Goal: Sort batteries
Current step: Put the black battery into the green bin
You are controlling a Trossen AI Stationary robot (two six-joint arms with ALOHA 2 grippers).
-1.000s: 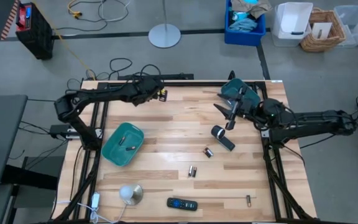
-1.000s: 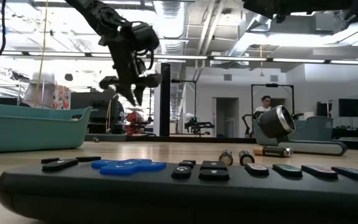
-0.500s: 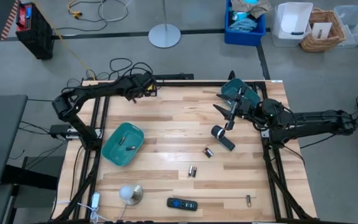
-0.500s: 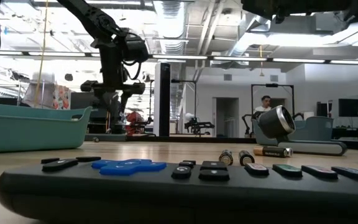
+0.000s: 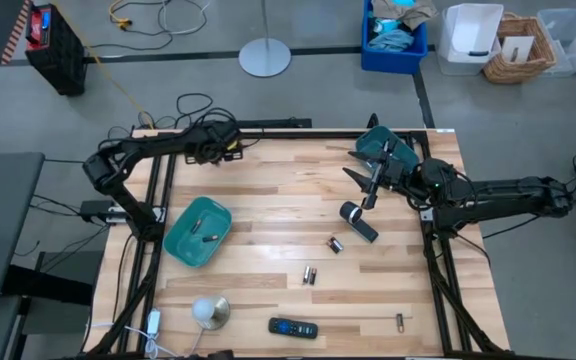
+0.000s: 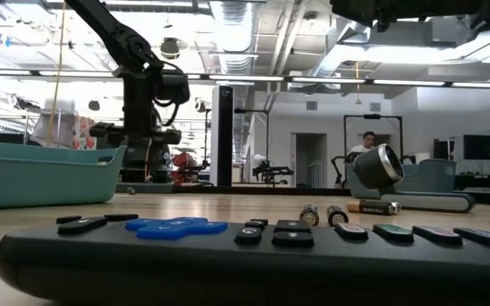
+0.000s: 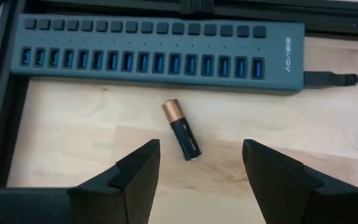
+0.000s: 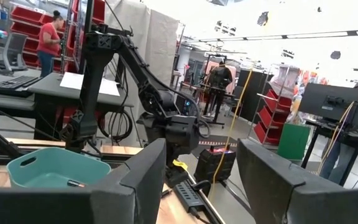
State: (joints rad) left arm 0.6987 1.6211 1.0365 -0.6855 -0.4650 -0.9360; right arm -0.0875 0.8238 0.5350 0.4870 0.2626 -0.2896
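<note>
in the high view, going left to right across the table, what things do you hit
teal bin → white dome-shaped thing → remote control → pair of batteries → single battery → black cylinder → lone battery

A flat black remote control (image 5: 293,327) with blue buttons lies near the front edge of the pale wooden plank table (image 5: 268,210). Left of it rests a small white-and-brass dome-shaped object (image 5: 209,312). A black cylinder with a white end (image 5: 357,221) lies right of centre. A teal plastic tub (image 5: 197,232) sits on the left side, another teal tub (image 5: 380,148) at the far right corner. A long grey multi-port USB hub (image 7: 160,53) runs along the far edge.
</note>
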